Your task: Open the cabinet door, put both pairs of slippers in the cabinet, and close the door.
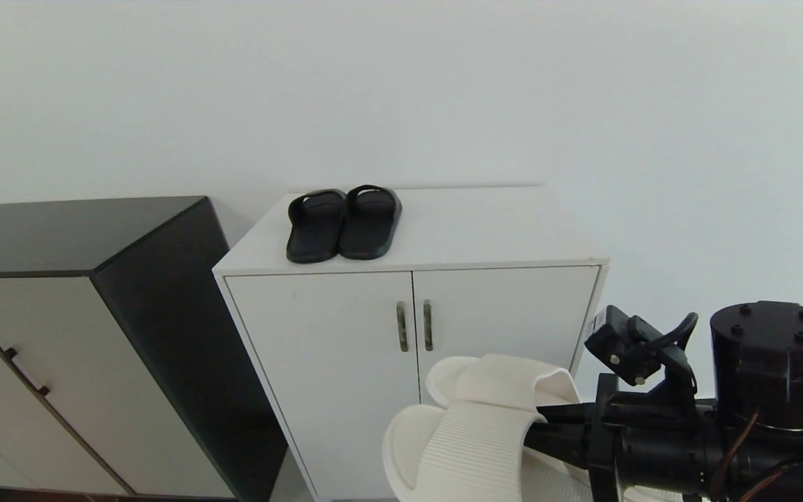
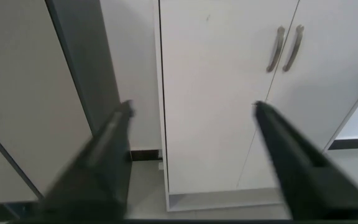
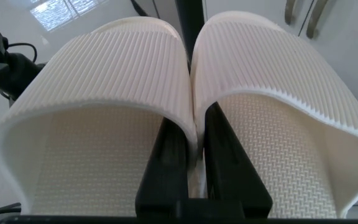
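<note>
White slippers (image 3: 104, 68) in right end effector (image 3: 195, 149)

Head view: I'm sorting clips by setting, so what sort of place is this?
Probably a home entryway or a mock-up of one: a white cabinet with two shut doors stands against a bare wall, black slippers sit on top, and a dark cabinet stands beside it.
</note>
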